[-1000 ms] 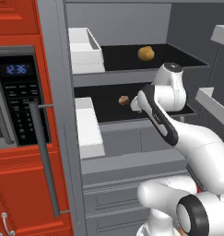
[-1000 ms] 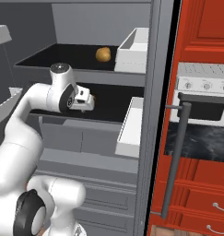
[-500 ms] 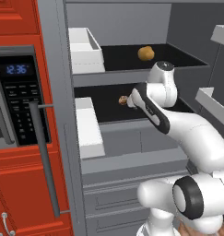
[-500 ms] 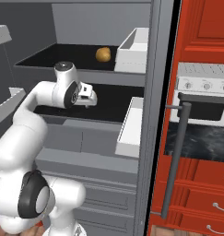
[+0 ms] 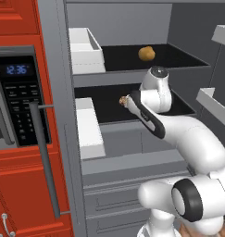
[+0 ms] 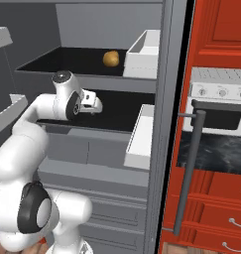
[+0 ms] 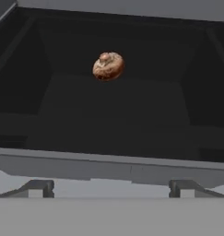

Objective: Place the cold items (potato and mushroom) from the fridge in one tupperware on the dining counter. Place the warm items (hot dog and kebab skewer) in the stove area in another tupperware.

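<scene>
Advanced deeper toward the fridge's dark middle shelf [image 7: 109,120], two-finger gripper [image 7: 111,186] spread wide, holding nothing. Small round brown mushroom [image 7: 108,66], glossy cap, sits mid-shelf, beyond the fingertips, apart from them.

Microwave [image 5: 14,102], oven [image 6: 218,99], white bins [image 5: 85,44]

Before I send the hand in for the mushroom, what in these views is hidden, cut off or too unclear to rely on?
- Mushroom: in the left base view the arm covers its right edge, and in the right base view the hand blocks it.
- Gripper: hand view shows just its fingertips, cut by the bottom edge; they stand wide apart.
- Potato: small on the upper shelf; surface detail unreadable.
- White bin: its inside is hidden by its own walls.
</scene>
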